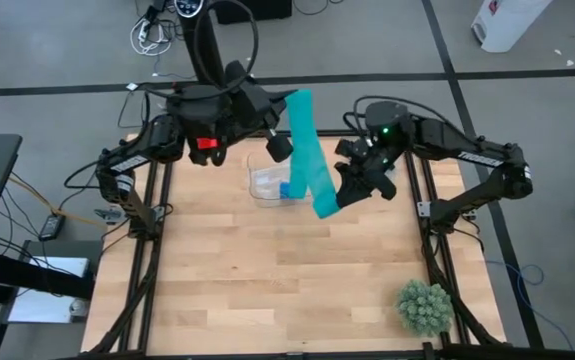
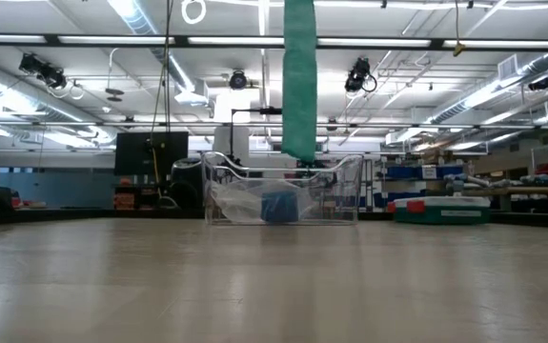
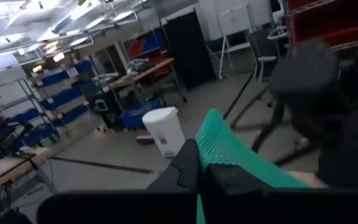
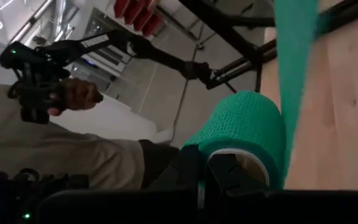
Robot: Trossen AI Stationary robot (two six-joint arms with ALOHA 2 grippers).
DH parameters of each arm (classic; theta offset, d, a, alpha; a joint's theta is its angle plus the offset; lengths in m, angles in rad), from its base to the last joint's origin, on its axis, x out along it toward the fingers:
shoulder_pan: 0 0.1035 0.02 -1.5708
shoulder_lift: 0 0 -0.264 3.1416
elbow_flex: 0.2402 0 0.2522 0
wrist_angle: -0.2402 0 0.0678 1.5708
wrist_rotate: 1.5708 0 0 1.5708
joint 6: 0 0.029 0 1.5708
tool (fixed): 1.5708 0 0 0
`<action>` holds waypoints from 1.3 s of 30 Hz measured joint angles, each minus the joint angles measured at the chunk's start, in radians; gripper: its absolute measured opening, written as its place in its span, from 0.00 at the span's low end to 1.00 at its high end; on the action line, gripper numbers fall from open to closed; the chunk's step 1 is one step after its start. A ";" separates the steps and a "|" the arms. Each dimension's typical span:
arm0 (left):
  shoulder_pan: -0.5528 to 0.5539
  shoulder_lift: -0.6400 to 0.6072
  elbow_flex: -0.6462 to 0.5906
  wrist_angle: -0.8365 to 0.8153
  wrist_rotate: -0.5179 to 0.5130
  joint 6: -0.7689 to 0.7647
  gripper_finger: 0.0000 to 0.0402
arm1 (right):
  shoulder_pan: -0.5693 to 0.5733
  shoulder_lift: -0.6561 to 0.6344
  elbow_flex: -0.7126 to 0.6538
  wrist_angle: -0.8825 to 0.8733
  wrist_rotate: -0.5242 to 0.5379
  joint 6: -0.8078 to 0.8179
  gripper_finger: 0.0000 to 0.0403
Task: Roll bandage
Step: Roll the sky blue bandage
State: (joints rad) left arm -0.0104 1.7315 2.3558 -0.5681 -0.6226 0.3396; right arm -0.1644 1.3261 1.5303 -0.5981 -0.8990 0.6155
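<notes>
2 raised arms, left tool (image 1: 280, 147) and right tool (image 1: 350, 187) clamped.

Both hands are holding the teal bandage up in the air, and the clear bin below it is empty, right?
Not quite. The clear bin holds a blue roll, as the low view shows. Left hand and right hand do hold the teal bandage aloft.

A light wooden table (image 1: 267, 270) stands on grey floor (image 1: 57, 45), while beyond it the workshop shows ceiling strip lights (image 2: 140, 14), blue storage shelves (image 3: 60, 93), a white bin (image 3: 165, 130) and a dark monitor (image 2: 150, 152).
</notes>
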 joint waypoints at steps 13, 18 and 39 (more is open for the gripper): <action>-0.018 -0.056 -0.001 0.044 -0.065 0.052 0.01 | -0.041 -0.075 -0.172 0.214 -0.068 0.089 0.00; -0.024 -0.074 0.000 0.021 -0.094 0.054 0.01 | -0.042 -0.134 -0.266 0.368 -0.052 0.201 0.00; -0.029 -0.070 -0.001 0.008 -0.113 0.104 0.01 | 0.062 -0.250 -0.423 0.811 -0.015 0.345 0.00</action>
State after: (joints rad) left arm -0.0392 1.6615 2.3550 -0.5601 -0.7356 0.4436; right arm -0.1024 1.0762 1.1069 0.2130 -0.9140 0.9608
